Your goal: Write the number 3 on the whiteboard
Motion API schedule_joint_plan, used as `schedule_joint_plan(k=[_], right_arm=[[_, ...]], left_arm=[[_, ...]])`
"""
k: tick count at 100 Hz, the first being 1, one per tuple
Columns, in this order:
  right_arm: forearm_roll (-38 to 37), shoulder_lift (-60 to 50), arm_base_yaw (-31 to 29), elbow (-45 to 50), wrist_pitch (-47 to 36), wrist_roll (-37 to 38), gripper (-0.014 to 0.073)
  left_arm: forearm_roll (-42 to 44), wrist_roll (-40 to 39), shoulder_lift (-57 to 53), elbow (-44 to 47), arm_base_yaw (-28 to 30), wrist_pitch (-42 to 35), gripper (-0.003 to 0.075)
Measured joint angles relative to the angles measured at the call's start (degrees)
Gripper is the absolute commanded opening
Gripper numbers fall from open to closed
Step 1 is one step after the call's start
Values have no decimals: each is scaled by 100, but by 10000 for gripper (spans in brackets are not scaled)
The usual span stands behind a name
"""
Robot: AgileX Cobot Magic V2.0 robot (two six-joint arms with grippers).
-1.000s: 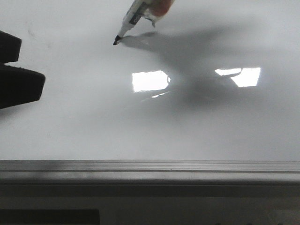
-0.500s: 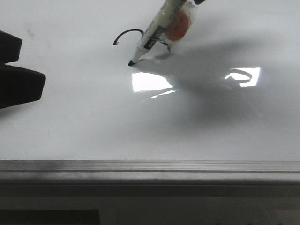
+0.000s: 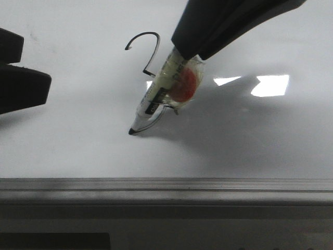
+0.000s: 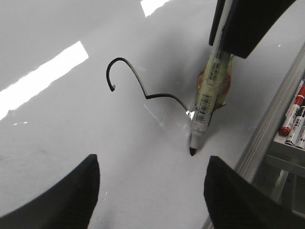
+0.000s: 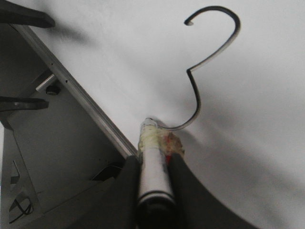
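Since half a second ago my right pincer (image 3: 179,54) has carried the marker (image 3: 156,94) down toward the near edge, and the number 3 (image 3: 147,54) now has its lower curve added. My right pincer is clamped on the marker, tip touching the whiteboard (image 3: 78,146) at the stroke's end. Marker leans, tip low-left in front view, orange blob taped to its barrel. My left pincer (image 4: 150,191) hovers with fingers spread apart, holding nothing, left of the digit. Spare markers (image 4: 294,114) lie in a tray beyond the ridged edge strip (image 3: 166,185).
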Motion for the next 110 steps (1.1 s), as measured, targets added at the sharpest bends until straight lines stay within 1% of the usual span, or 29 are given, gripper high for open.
schedule_joint_plan(k=[19,40,56,61,66,71,73,78,80,85,110], right_arm=[[-80,-88,410,47,-241,3,-64],[-89,-125,1002,47,-464,3,-64],[-89,-125,1204,47,-534,3,-64],[-89,-125,1233,47,-534,3,-64],[-89,-125,1270,47,-534,3,-64],[-89,-125,1284,47,-534,3,-64],[-89,-125,1287,47,-521,3,-64],[-89,-125,1297,47,-496,25,-64],[-89,-125,1297,47,-496,26,-64],[-76,-125,1297,47,-496,26,-64],[-87,-125,1297,47,-515,26,-61]], left_arm=[[66,-87,0,0,-41,-33,438],[97,-254,41,0,-514,-156,438],[119,-289,322,0,-706,-202,429],[119,-289,434,0,-722,-215,397],[122,-289,536,0,-728,-255,335],[122,-289,625,0,-728,-309,239],[122,-289,657,0,-728,-334,213],[122,-289,704,0,-728,-375,102],[132,-289,725,0,-728,-384,75],[163,-289,741,0,-736,-414,-23],[262,-230,765,0,-757,-426,-20]])
